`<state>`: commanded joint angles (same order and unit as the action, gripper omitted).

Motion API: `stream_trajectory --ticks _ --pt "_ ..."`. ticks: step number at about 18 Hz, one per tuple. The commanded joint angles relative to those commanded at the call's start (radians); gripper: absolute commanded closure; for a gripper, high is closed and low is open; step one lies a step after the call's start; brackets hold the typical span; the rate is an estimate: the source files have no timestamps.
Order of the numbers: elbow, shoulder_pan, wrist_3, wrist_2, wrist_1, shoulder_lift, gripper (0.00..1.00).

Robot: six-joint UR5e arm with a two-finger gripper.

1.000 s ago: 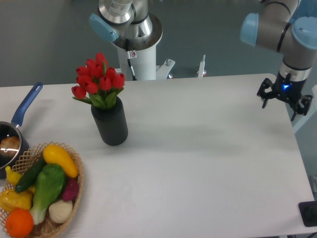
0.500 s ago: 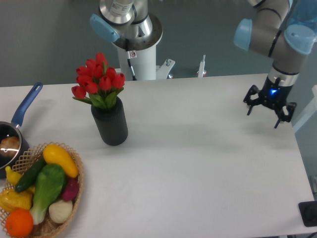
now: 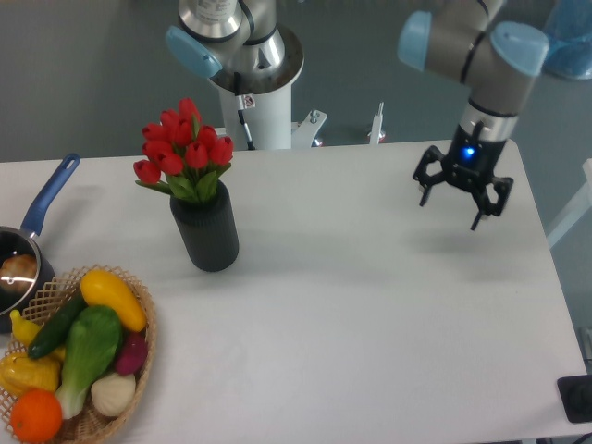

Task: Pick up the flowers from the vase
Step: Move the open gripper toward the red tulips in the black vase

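A bunch of red tulip flowers (image 3: 184,148) with green leaves stands upright in the black ribbed vase (image 3: 205,233) on the left half of the white table. Their stems are hidden inside the vase. My gripper (image 3: 452,209) hangs over the right part of the table, far to the right of the flowers and a little above the surface. Its fingers (image 3: 478,215) are spread open and hold nothing.
A wicker basket (image 3: 144,351) of vegetables sits at the front left corner. A blue-handled saucepan (image 3: 37,220) lies at the left edge. The arm's white base (image 3: 259,111) stands behind the table, behind the vase. The table's right edge (image 3: 555,277) runs just beyond the gripper.
The gripper has moved left, from the table's right edge toward the middle, staying open. The flowers and vase have not moved.
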<state>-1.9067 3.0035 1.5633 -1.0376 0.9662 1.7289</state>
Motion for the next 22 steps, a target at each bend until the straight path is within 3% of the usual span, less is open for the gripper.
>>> stream_trajectory --ticks 5,8,14,18,22 --pt "-0.012 0.000 0.007 0.304 0.161 -0.046 0.00" --pt "-0.041 -0.029 0.009 0.392 0.180 -0.087 0.00" --pt "-0.149 -0.086 0.124 0.400 0.189 -0.186 0.00" --pt "-0.221 -0.104 0.164 0.372 0.215 -0.293 0.00" --pt "-0.235 -0.146 0.256 0.381 0.337 -0.316 0.00"
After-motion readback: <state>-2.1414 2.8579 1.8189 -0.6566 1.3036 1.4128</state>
